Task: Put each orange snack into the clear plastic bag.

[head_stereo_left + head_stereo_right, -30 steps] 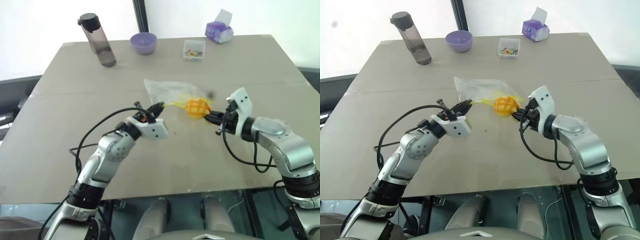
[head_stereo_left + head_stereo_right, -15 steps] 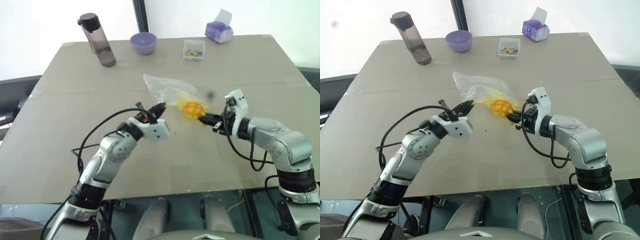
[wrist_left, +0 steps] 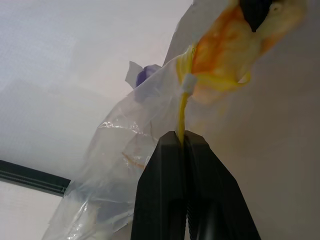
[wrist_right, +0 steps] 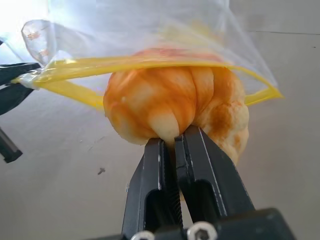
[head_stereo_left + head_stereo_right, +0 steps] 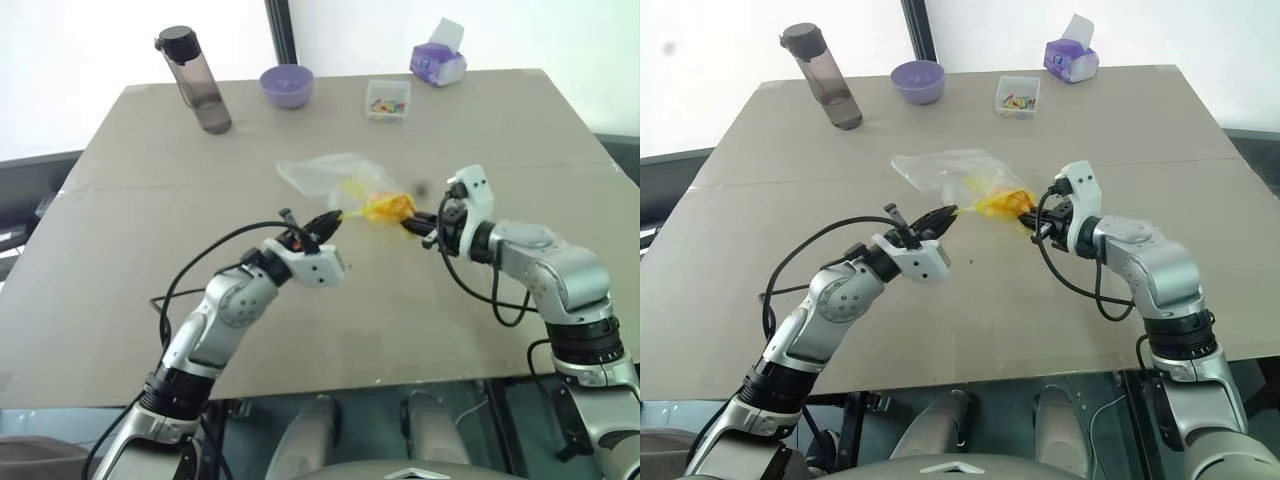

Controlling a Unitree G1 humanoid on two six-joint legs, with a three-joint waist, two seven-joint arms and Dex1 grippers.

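1. Nearest, the left gripper (image 5: pixel 333 220) is pinched tight on the yellow zip strip at one end of the clear plastic bag (image 5: pixel 325 175); the left wrist view shows the strip running straight up out of its closed fingers, so this side holds the mouth in place.
2. Just beyond, the right gripper (image 5: pixel 413 224) has its two black fingers clamped narrowly on the edge of the orange snack (image 4: pixel 175 107), a domed bun with orange-brown grooves.
3. The bun sits right at the bag's mouth, between the two grippers. In the right wrist view one yellow lip crosses over the top of it and the other passes beneath, so it looks partly through the opening but not fully inside.
4. As I judge it, the insertion is well under way but unfinished: the bun must be pushed deeper past the strip, then released, and the fingers drawn back out without dragging it along.
5. The rest of the bag trails away from the grippers, crinkled and lifted off the table (image 5: pixel 520 130).
6. Farther back stand a small clear box of coloured bits (image 5: pixel 388 99), a purple bowl (image 5: pixel 287 85), a dark bottle (image 5: pixel 195 80) and a tissue pack (image 5: pixel 438 63), none involved. I see no second orange snack.
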